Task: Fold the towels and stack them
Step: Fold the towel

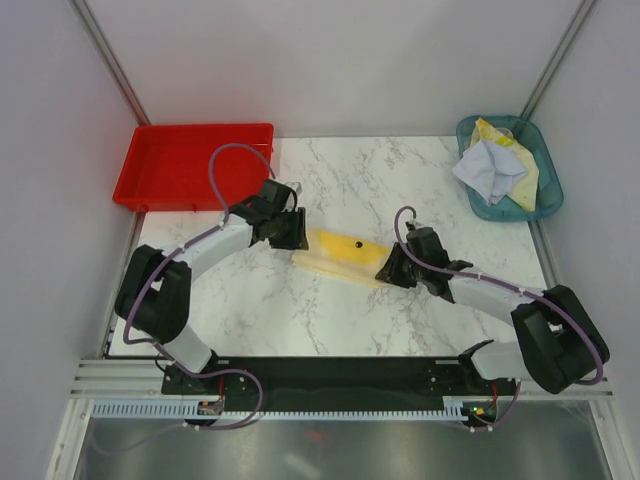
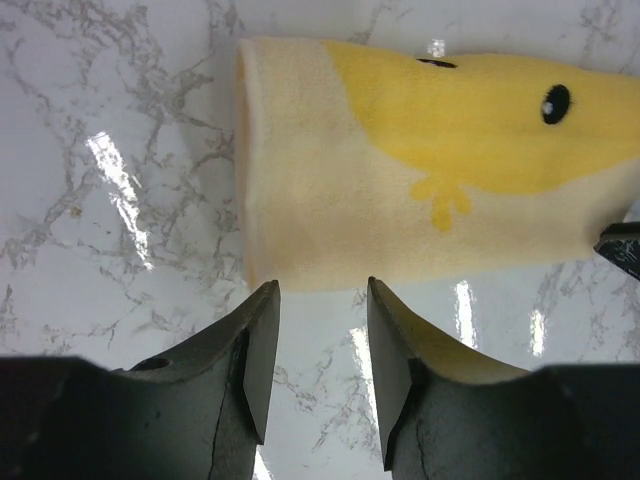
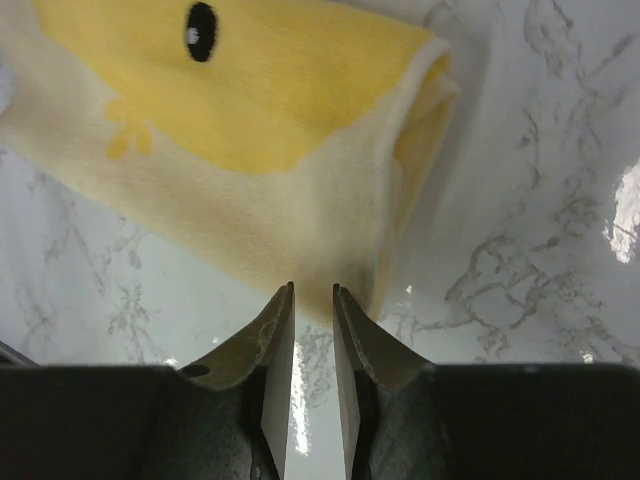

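only the overhead view shows the red tray [image 1: 190, 165] far left. the left gripper [image 2: 320, 290], seen close, is spread and empty at one end of the folded cream-yellow towel [image 1: 340, 255], flat on the table [image 1: 300, 310]. the right gripper [image 3: 313, 290] is narrowly parted and empty at the other end. overhead, far right, a teal basket [image 1: 552, 190] holds loose towels [image 1: 492, 168].

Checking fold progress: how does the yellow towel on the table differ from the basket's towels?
The yellow towel lies folded flat on the table; the basket towels sit crumpled in a heap. The yellow towel is single; the basket towels are at least two, pale blue and yellow. Both are soft cloth.
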`<action>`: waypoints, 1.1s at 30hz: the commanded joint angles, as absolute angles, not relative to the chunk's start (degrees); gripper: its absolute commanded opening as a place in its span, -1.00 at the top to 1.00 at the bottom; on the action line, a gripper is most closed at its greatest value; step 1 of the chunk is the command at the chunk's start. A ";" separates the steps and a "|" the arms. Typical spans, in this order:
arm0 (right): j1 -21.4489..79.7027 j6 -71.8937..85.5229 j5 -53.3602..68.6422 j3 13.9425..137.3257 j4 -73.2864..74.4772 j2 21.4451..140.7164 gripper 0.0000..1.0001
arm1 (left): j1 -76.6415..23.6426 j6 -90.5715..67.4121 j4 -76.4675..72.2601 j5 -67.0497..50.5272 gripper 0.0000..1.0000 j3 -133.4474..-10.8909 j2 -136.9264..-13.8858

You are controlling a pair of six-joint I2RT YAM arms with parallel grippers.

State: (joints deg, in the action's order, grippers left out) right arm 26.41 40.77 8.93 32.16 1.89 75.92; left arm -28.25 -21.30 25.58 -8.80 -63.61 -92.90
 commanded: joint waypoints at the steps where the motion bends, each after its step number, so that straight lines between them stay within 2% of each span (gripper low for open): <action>1: 26.54 45.09 5.81 27.52 -4.66 76.91 0.42 | -27.77 -27.77 24.52 -2.39 0.05 -61.26 -95.18; 7: 26.54 39.73 4.66 31.19 -0.09 70.59 0.40 | -27.51 -29.62 25.93 -2.02 0.04 -62.57 -93.70; 11: 26.46 38.23 2.99 36.29 4.83 69.17 0.38 | -27.60 -30.76 28.74 -3.94 0.01 -69.67 -92.55; 16: 25.23 37.70 4.13 39.81 1.77 77.16 0.42 | -27.68 -30.15 25.41 -10.89 0.00 -73.91 -96.67; 21: 21.54 38.76 6.67 37.10 -7.19 85.24 0.49 | -27.16 -28.30 24.09 -7.39 0.01 -74.09 -104.67; 27: 18.55 32.80 11.24 35.50 -11.95 88.59 0.49 | -25.66 -27.69 22.06 -6.94 0.01 -73.30 -110.64; 33: 17.58 25.85 14.15 41.99 -8.09 88.68 0.48 | -25.75 -29.53 22.94 -7.73 0.00 -72.69 -107.06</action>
State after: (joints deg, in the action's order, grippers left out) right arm 18.06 31.33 11.86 36.80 -7.92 88.16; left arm -25.50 -28.49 23.35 -7.79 -73.03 -110.78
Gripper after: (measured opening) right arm 0.257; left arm 0.496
